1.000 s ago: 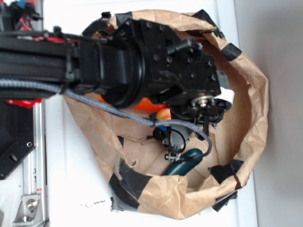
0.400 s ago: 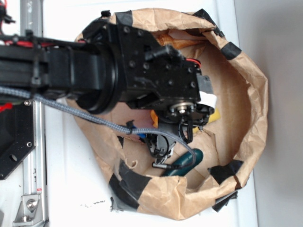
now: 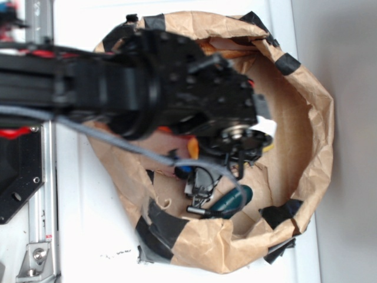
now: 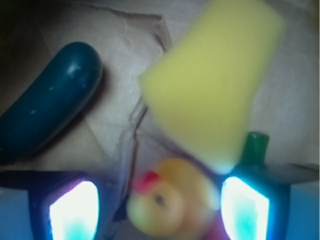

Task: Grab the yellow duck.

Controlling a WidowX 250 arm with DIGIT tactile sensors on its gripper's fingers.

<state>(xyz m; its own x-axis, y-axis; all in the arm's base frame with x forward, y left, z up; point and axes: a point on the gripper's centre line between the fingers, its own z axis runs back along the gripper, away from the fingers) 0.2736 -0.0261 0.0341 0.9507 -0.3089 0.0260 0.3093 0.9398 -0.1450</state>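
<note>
The yellow duck (image 4: 167,200) is a small rounded toy with a red beak, blurred, low in the wrist view. It lies on the brown paper between my two fingers. My gripper (image 4: 160,212) is open: the left pad (image 4: 75,212) stands clear of the duck, and the right pad (image 4: 245,210) is close to its body. In the exterior view my gripper (image 3: 238,154) reaches down into the paper bag (image 3: 306,147), and the arm hides the duck there.
A yellow sponge (image 4: 210,85) lies just beyond the duck, with a sliver of it (image 3: 268,145) visible from outside. A dark teal vegetable (image 4: 47,110) (image 3: 231,201) lies to the left. A green stem (image 4: 255,147) sits by the right finger. The orange carrot (image 3: 192,146) peeks out under the arm.
The arm and gripper head have shifted inside the bag, first left, then slightly right and lower. The carrot is more covered than a second ago.
</note>
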